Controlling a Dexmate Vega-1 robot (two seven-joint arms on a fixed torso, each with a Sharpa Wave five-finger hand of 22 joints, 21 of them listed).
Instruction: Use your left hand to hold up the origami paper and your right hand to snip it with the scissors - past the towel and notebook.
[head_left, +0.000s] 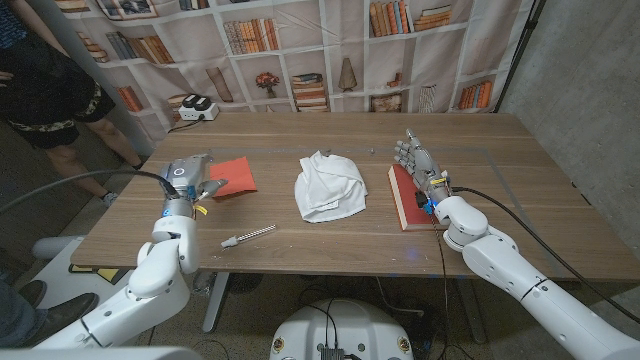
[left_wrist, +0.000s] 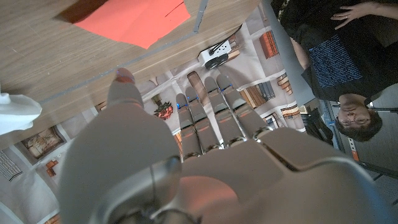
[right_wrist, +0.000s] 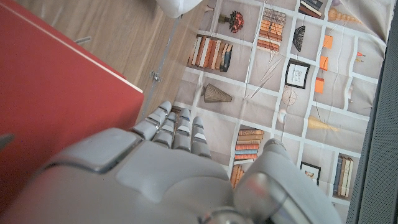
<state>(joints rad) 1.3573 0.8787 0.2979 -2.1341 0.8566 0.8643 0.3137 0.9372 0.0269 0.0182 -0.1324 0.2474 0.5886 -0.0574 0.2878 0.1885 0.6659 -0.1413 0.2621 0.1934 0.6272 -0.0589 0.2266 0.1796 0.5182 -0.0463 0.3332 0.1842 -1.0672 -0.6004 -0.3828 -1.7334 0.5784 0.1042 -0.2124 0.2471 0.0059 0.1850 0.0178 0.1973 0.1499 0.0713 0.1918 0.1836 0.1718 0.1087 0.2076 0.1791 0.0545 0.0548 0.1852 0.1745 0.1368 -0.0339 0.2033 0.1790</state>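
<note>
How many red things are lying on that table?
2. A red origami paper lies on the table's left side by the left hand. A red notebook lies on the right side, partly under the right hand, beside the white towel.

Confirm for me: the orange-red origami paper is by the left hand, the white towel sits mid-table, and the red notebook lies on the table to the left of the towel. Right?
Not quite. The red notebook lies to the right of the white towel, under the right hand, as the head view shows. The origami paper is by the left hand, and the towel is mid-table.

Matt wood table (head_left: 300, 245), white cloth towel (head_left: 329, 187), matt red paper (head_left: 232, 177), smooth grey plastic hand (left_wrist: 186, 168)
</note>
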